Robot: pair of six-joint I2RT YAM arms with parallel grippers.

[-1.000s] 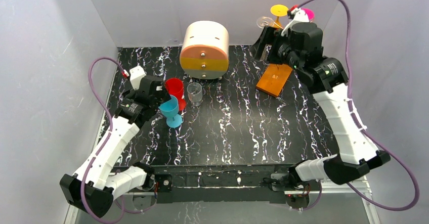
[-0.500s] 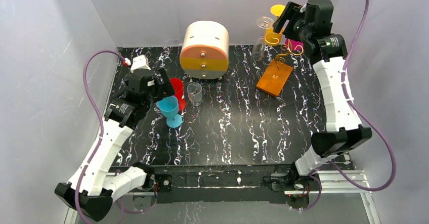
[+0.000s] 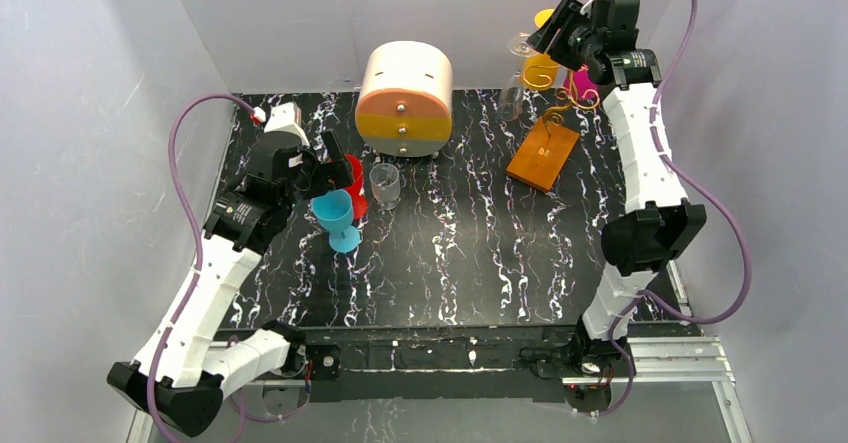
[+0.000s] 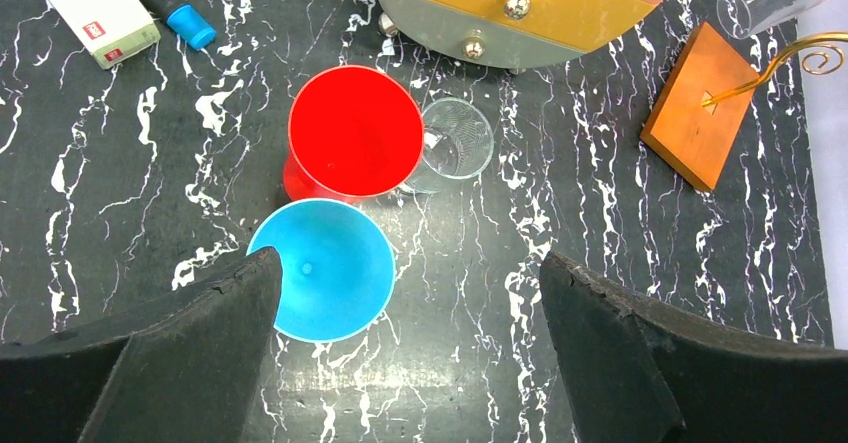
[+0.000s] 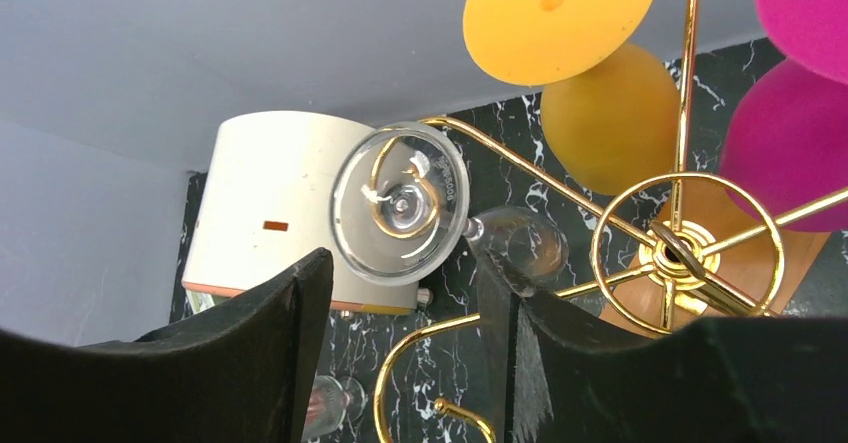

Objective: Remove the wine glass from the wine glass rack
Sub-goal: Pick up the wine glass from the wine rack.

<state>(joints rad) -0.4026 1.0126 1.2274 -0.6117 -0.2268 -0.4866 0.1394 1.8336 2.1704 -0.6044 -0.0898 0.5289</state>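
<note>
At about one o'clock on the black marbled surface (image 3: 480, 263) stands the wine glass rack (image 3: 543, 156), its orange-brown base flat and its gold scroll arms spreading from the central post. The clear wine glass (image 5: 362, 235) hangs upside down from one scroll arm, out at roughly ten o'clock from the post, with its disc foot uppermost. The right end effector (image 5: 405, 263) is raised to that foot with its fingers partway apart, one on each side of the disc. A thin gap shows beside one finger, so it does not look clamped. A yellow wine glass (image 5: 610, 118) and a pink wine glass (image 5: 780, 153) hang inverted from neighbouring arms, towards two o'clock in the right wrist view. A round cream-and-orange drawer box (image 3: 403, 98) sits at twelve o'clock on the surface. Over at ten o'clock the left end effector (image 4: 410, 263) hovers spread wide and holding nothing, above a blue goblet (image 4: 330, 283). A red goblet (image 4: 355, 128) stands just beside the blue one, and a small clear tumbler (image 4: 455, 138) stands against the red one's rim.
</note>
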